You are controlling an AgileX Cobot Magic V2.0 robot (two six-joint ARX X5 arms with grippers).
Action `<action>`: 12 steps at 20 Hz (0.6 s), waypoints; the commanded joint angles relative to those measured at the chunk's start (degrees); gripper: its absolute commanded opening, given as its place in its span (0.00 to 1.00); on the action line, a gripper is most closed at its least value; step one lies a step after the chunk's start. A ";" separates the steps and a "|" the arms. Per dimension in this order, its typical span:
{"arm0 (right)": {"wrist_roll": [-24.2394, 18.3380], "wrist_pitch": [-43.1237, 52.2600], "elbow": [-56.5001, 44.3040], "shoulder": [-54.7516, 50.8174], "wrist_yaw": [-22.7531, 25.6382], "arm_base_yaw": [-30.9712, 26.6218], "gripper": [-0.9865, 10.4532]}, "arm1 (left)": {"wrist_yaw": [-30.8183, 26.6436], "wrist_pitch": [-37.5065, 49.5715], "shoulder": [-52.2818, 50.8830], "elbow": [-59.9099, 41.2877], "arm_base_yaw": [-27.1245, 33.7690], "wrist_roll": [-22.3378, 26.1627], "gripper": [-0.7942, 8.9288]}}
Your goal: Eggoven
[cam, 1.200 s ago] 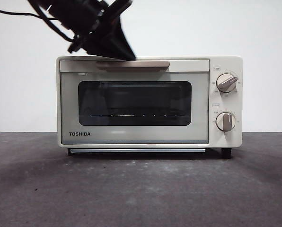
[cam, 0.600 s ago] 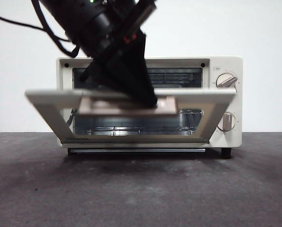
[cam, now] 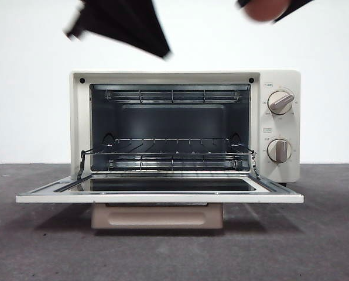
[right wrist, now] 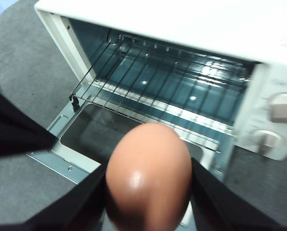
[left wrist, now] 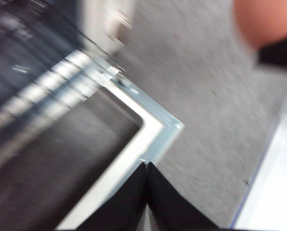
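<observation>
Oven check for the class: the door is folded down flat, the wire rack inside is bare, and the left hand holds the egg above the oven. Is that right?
One thing is wrong: the right hand holds the egg, as the right wrist view shows. The left hand is shut and holds nothing. The oven door is folded down flat and the wire rack is bare.

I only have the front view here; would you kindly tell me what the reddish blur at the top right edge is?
Observer: It is the egg, gripped in the right tool, as the right wrist view shows.
Operator: Thank you. Where is it relative to the oven?
Observer: Above and in front of the open oven, looking down at the wire rack.
Operator: And the dark shape at the top left?
Observer: That is the left tool, jaws shut and holding nothing, above a corner of the lowered door.
</observation>
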 commanded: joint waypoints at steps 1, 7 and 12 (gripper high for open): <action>-0.31 3.76 0.66 3.98 -3.63 -1.88 0.09 | -0.24 -1.16 -3.65 0.44 2.14 -0.11 0.09; 0.20 18.03 0.68 18.91 -14.27 -8.28 0.09 | 0.63 -5.90 -18.93 -6.32 17.33 0.04 0.09; 0.68 26.58 1.33 30.05 -15.87 -10.25 0.09 | 10.16 -7.04 -27.12 -13.00 29.00 0.17 0.09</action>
